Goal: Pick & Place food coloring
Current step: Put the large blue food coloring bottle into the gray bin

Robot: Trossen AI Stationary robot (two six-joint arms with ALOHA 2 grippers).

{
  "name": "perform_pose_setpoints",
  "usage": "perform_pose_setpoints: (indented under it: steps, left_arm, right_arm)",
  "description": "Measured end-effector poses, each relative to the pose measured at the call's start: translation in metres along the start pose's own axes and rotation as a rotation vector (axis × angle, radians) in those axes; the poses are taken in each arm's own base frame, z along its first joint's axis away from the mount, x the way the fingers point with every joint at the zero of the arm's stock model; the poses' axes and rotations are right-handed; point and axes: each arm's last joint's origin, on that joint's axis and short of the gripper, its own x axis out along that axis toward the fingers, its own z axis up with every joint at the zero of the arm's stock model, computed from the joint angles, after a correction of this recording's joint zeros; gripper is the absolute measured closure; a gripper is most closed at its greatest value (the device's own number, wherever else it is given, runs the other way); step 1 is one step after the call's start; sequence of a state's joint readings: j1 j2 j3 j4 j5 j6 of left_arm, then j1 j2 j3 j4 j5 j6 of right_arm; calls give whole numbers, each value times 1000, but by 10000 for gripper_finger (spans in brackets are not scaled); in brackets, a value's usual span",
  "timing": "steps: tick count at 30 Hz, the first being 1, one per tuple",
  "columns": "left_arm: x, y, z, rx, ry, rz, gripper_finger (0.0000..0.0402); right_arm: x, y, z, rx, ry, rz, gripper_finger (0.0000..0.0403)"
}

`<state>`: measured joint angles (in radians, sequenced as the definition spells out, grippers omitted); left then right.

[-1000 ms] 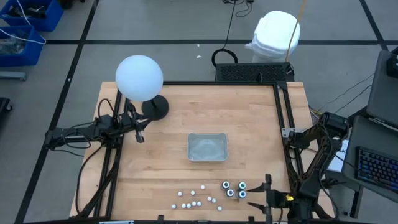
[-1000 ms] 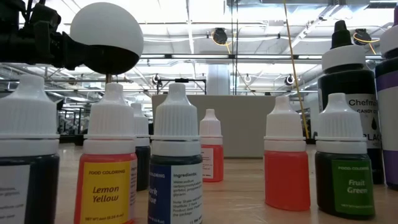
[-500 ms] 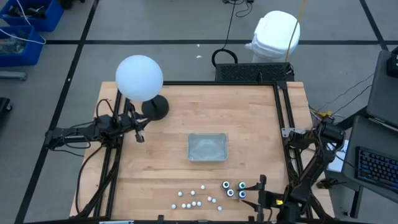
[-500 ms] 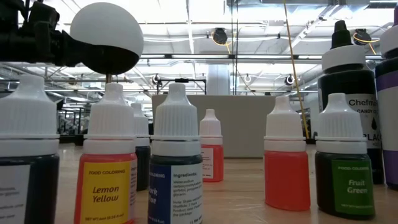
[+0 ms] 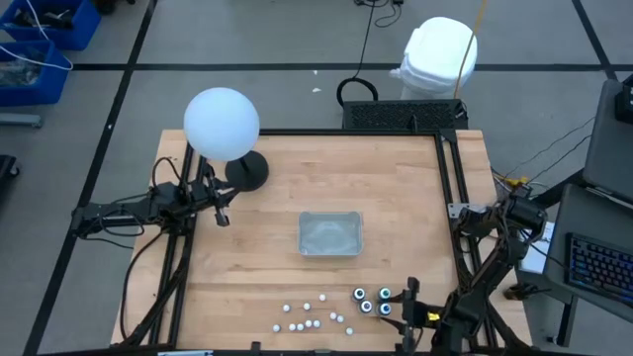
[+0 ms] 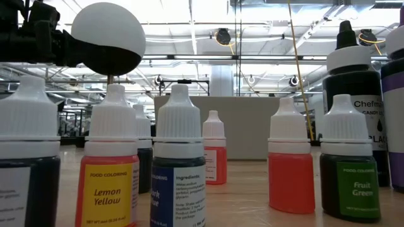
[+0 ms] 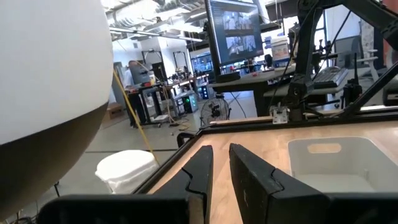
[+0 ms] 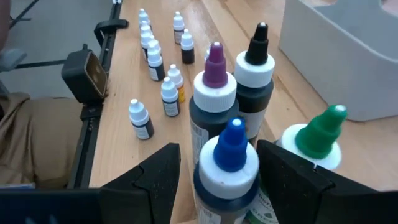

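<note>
Four dark squeeze bottles of food coloring [image 5: 373, 300] stand upright near the table's near edge, with several tiny white-capped vials [image 5: 307, 316] to their left. My right gripper [image 5: 406, 299] is open beside them. In the right wrist view its fingers stand on either side of the blue-tipped bottle [image 8: 231, 155]; I see no touch. Behind that bottle are the purple-tipped [image 8: 214, 93], black-tipped [image 8: 255, 68] and green-tipped [image 8: 317, 137] bottles. My left gripper [image 5: 223, 213] waits at the table's left by the lamp, its fingers [image 7: 221, 168] a slim gap apart with nothing between them.
A greyish-white rectangular bin [image 5: 330, 234] lies at the table's middle. A lamp with a white globe [image 5: 222, 123] and dark base [image 5: 247, 170] stands at the far left. A small black box [image 8: 87, 74] is clamped at the table's near edge. Vials fill the low view's foreground [image 6: 178, 164].
My right gripper has come down and moved toward the table's left edge, closing in on the four dark bottles. Its fingers have kept the same gap. The bottles and vials have stayed put.
</note>
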<state>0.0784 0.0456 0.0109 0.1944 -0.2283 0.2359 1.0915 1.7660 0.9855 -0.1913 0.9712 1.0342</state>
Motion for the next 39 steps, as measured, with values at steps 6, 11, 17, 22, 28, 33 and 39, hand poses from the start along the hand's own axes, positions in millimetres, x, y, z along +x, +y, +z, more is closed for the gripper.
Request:
perform_pose_setpoints:
  steps: [6, 11, 17, 22, 28, 33, 39]
  left_arm:
    - [0, 0, 0, 20, 0, 0, 339]
    - [0, 0, 0, 25, 1, 0, 339]
    - [0, 0, 0, 25, 2, 0, 339]
    - [0, 0, 0, 25, 3, 2, 339]
    - [0, 0, 0, 25, 6, 8, 339]
    - [0, 0, -1, 24, 11, 6, 339]
    - [0, 0, -1, 24, 12, 6, 339]
  right_arm:
    - [6, -2, 3, 4, 28, -2, 202]
    - [5, -2, 2, 3, 29, 2, 207]
    - [3, -1, 1, -2, 29, 9, 251]
    - [2, 0, 1, -18, 27, 11, 293]
    - [-4, 1, 12, -17, 69, 89, 293]
    - [-20, -2, 38, 9, 64, 184, 293]
    - [-46, -13, 70, -111, -22, 249, 293]
